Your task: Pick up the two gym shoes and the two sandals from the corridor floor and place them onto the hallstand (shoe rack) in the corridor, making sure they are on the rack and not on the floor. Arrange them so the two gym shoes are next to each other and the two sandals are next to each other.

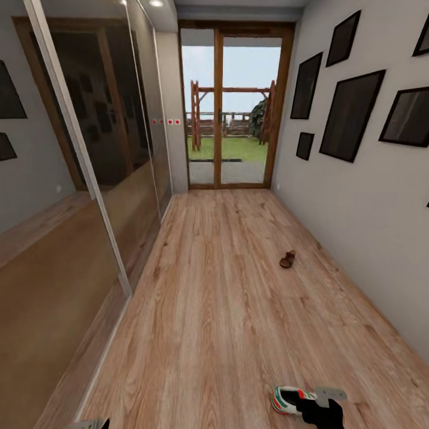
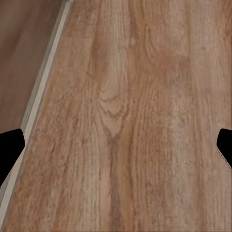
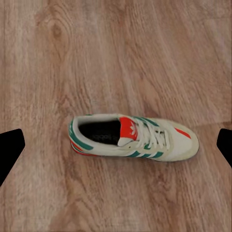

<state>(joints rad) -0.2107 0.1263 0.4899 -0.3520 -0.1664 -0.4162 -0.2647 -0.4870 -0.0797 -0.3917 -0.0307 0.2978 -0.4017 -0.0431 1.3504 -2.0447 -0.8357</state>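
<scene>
Corridor floor (image 1: 226, 310) runs off to a glass door (image 1: 232, 107), mirrored wardrobe (image 1: 77, 179) on the left, picture frames on the right wall. One sneaker (image 3: 133, 137) lies on its sole at the near right, and the right gripper (image 3: 116, 145) hangs straight above it, fingers spread wide and empty, one tip off each end. A sandal (image 1: 288, 259) waits farther down on the right. The left gripper (image 2: 116, 145) is open over bare planks. Looks like the pick-up is just starting: next, a turn across the shoe, descend, and close.
</scene>
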